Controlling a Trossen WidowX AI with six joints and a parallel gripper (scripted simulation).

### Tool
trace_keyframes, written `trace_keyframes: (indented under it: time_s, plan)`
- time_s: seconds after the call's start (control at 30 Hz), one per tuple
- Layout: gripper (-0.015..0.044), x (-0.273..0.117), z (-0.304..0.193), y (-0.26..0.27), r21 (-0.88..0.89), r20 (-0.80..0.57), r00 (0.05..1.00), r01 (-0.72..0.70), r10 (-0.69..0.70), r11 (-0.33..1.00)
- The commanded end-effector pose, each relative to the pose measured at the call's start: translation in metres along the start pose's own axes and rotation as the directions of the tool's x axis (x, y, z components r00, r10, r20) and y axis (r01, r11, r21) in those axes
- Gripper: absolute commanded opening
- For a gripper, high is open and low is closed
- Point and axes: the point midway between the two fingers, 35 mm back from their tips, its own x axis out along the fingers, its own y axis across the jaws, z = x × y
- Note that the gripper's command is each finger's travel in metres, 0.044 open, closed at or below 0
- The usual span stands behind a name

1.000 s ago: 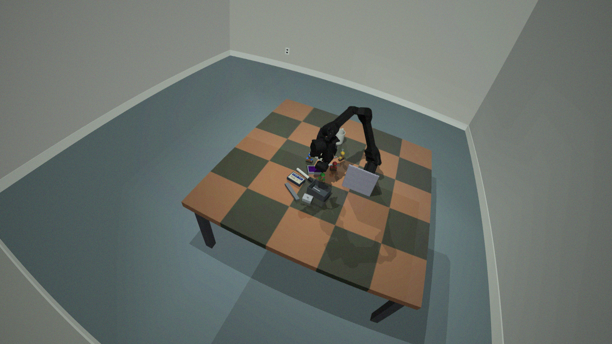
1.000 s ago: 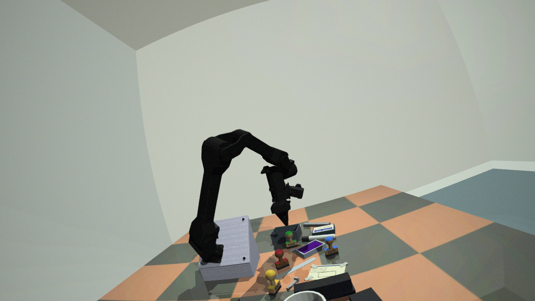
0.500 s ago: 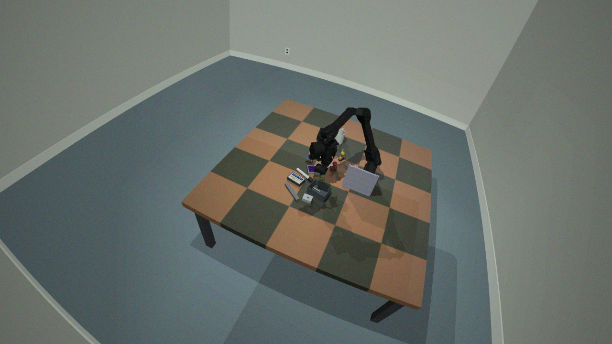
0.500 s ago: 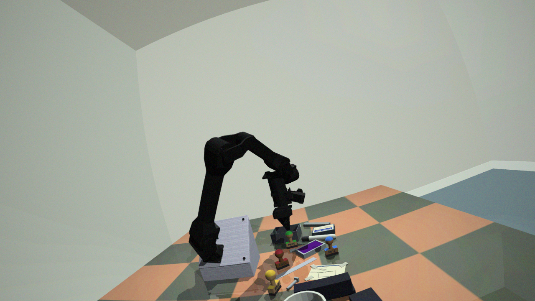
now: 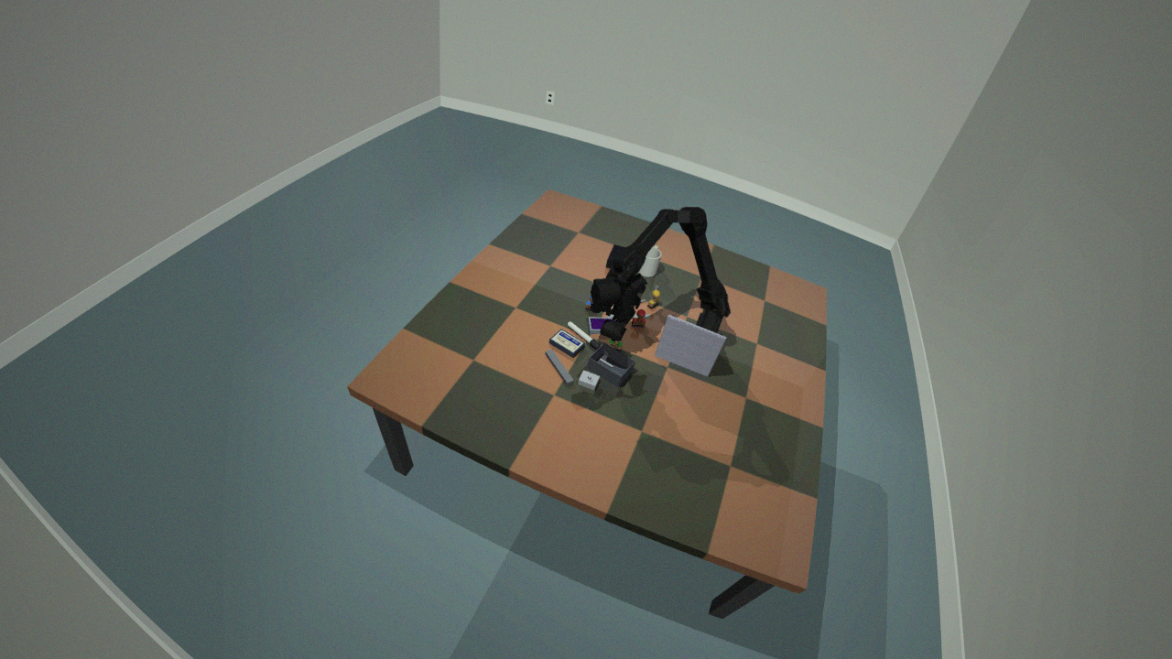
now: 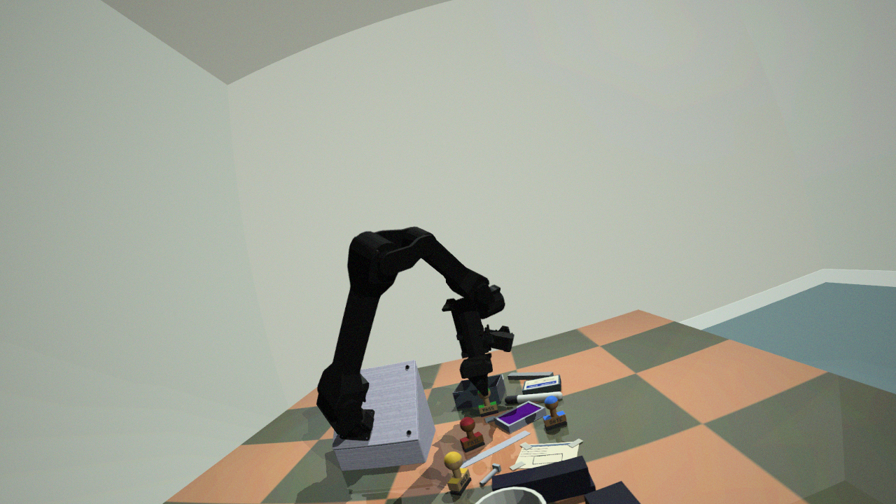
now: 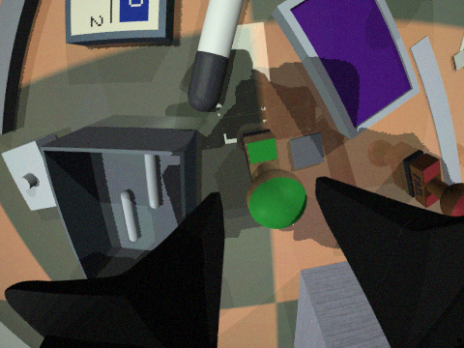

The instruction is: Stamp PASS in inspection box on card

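The PASS stamp [image 5: 616, 344] [image 6: 488, 409] [image 7: 277, 202], with a green knob and a small wooden base, stands upright on the table beside a dark open bin. My gripper [image 5: 613, 334] [image 6: 484, 394] [image 7: 269, 193] is open and points down, its fingertips at the knob. In the wrist view the knob shows between the two fingers, with a gap on each side. The purple ink pad [image 5: 601, 324] [image 6: 519, 414] [image 7: 367, 58] lies open close by. The card [image 6: 551, 449] is taped down, with a printed box on it; in the top view the arm hides it.
The bin [image 6: 466, 397] [image 7: 126, 140] stands left of the stamp in the wrist view. A marker [image 7: 209, 79], a FAIL stamp [image 6: 471, 437] [image 7: 425, 179] and a DATE stamp [image 6: 555, 418] are nearby. A yellow-knobbed stamp [image 6: 458, 477], dark blocks [image 6: 551, 479] and a mug [image 5: 649, 264] stand further off.
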Motion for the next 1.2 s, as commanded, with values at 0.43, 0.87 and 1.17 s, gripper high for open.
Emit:
trace_keyframes:
  time_s: [0.43,0.87,1.17]
  plan:
    - [0.0222,0.031,-0.004,-0.004,-0.007,-0.005,1.0,0.01,-0.01,1.0]
    - [0.011,0.03,-0.003,-0.003,0.0,-0.004,1.0,0.006,-0.006,1.0]
    - [0.0031,0.03,-0.003,-0.003,0.0,-0.004,1.0,0.006,-0.006,1.0]
